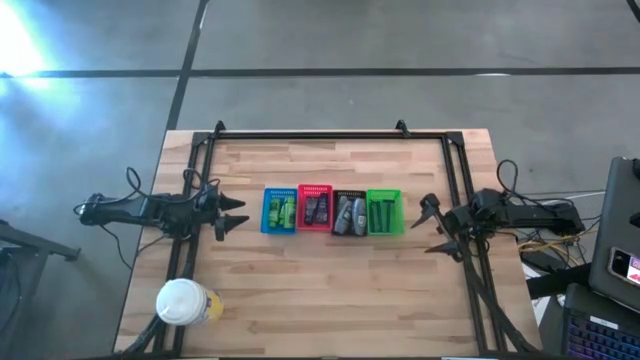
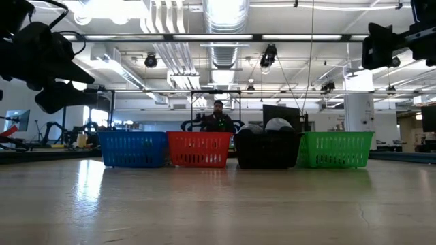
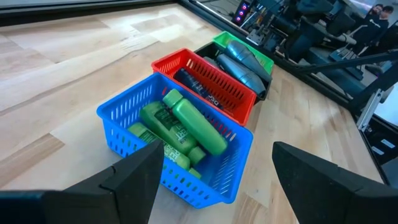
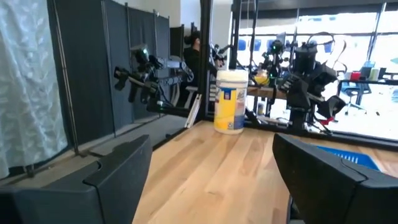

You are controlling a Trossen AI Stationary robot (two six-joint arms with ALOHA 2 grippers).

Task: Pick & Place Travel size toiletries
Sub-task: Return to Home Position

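Observation:
Four slotted baskets stand in a row mid-table. The blue basket (image 1: 280, 211) (image 3: 134, 118) holds green bottles (image 3: 186, 127). Dark tubes lie in the red basket (image 1: 315, 209). The black basket (image 1: 348, 213) holds grey oval tubes (image 3: 244, 62), and the green basket (image 1: 384, 212) holds thin dark sticks. My left gripper (image 1: 233, 215) (image 3: 216, 158) hangs open just left of the blue basket, above the table. My right gripper (image 1: 430, 225) (image 4: 211, 155) hangs open right of the green basket. Neither touches anything.
A large white-lidded canister (image 1: 183, 302) (image 4: 231, 99) stands near the table's near-left corner. A black frame (image 1: 310, 135) runs along the far edge and down both sides. Bare wood lies in front of and behind the baskets. A person (image 2: 218, 117) shows in the room beyond.

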